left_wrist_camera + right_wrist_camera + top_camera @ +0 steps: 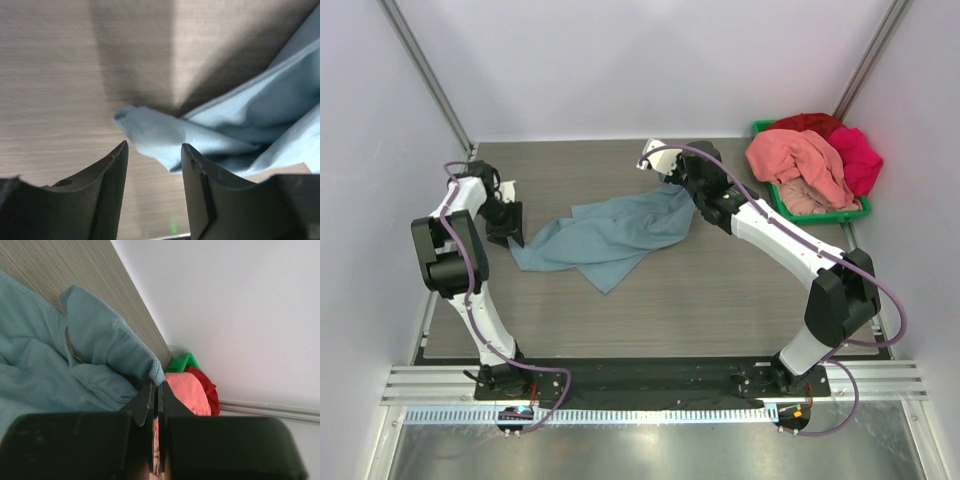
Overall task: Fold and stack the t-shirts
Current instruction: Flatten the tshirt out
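One blue-grey t-shirt (610, 235), lengthwise left-to-right

Robot lab cell, plain white walls (620, 60), aluminium rail (430, 385), wood-grain table (700, 300)

Left arm (460, 250) is folded back hard at the elbow with the wrist dipped low. The left gripper (152, 150) points down at the table, fingers (200, 180) standing apart. Right arm (790, 250) is stretched way out towards the far middle, and the right gripper (156, 387) is pinched tight on an edge of the blue tee (100, 340).
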